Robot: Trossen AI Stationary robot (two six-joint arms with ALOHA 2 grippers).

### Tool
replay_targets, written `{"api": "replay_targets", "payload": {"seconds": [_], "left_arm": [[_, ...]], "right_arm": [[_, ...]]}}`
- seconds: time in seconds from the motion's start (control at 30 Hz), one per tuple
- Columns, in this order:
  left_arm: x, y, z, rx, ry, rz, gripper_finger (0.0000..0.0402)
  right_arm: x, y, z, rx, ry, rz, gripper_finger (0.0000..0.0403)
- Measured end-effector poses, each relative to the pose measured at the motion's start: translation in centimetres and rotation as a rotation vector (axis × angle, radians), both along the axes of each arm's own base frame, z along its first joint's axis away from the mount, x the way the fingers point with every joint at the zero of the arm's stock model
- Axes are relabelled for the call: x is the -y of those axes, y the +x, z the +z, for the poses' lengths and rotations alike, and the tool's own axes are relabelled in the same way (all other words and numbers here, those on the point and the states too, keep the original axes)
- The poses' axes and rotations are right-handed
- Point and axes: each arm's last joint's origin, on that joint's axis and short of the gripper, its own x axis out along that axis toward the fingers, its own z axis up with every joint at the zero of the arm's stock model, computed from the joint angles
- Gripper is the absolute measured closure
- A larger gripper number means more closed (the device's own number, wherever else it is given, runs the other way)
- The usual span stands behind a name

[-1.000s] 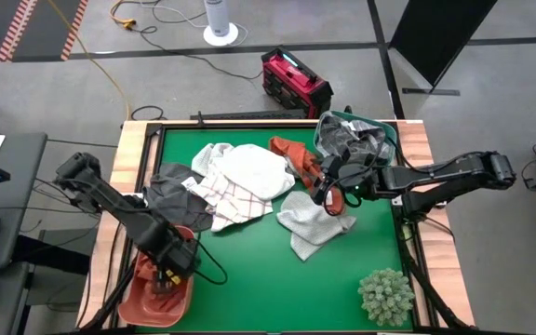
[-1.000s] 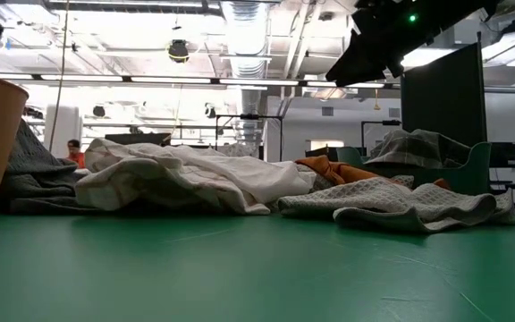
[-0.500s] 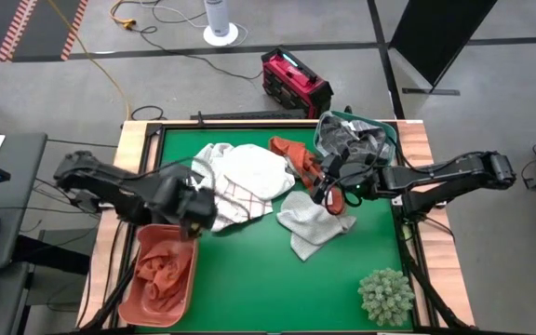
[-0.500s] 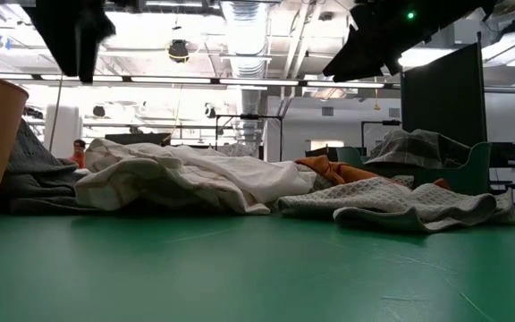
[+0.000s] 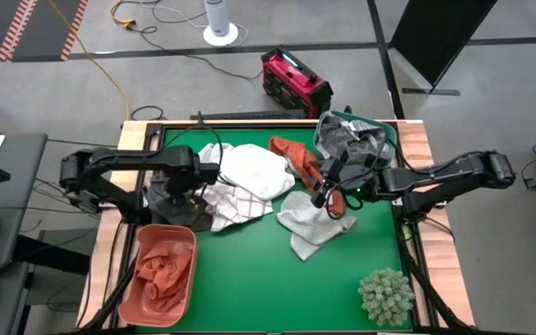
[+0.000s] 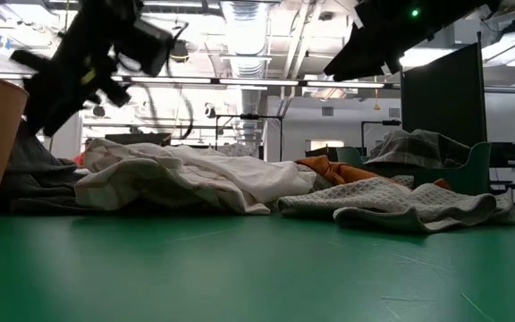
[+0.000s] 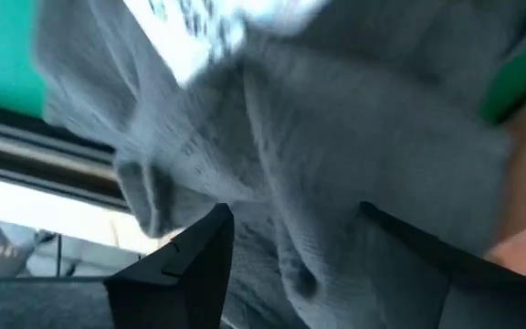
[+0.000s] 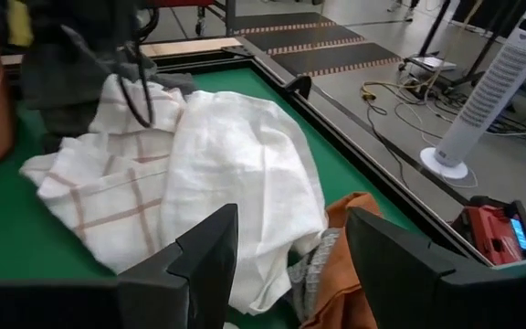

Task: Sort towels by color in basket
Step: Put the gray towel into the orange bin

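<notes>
A dark grey towel (image 5: 164,201) lies at the table's left, beside a white checked towel (image 5: 229,199) and a white towel (image 5: 255,171). My left gripper (image 5: 190,186) hangs open above the dark grey towel (image 7: 336,164), its fingers apart over the folds. A rust-orange towel (image 5: 290,152) and a light grey towel (image 5: 309,223) lie right of centre. My right gripper (image 5: 327,194) is open and empty above them (image 8: 290,265). An orange basket (image 5: 182,296) holds a rust-orange towel (image 5: 159,270). A green basket (image 5: 391,133) holds grey towels (image 5: 354,140).
A spiky pale-green plant ball (image 5: 386,296) sits at the near right corner. Bare green table (image 5: 268,279) lies along the near side between the orange basket and the ball. A wooden rim (image 5: 133,140) frames the table.
My left gripper has moved away from above the orange basket and swung toward the table's far edge, turning as it went, until it hangs over the dark grey towel. The rust-orange towel stays in the basket.
</notes>
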Motion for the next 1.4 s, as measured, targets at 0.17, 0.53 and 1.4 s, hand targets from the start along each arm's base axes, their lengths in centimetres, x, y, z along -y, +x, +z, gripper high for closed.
{"api": "replay_targets", "payload": {"seconds": [0.17,0.53,1.4], "left_arm": [[0.0,-1.0,-2.4,-0.043,-0.032,0.011,0.0184],[0.7,-0.9,-4.2,-0.004,-0.021,-0.057,0.0375],[5.4,-11.0,19.9,1.740,-0.274,-0.203,0.0401]], "right_arm": [[-0.3,0.0,0.1,0.009,0.000,0.014,0.0168],[-0.4,0.1,0.1,0.017,0.001,0.015,0.0168],[-0.2,0.0,0.1,0.010,0.006,0.006,0.0168]]}}
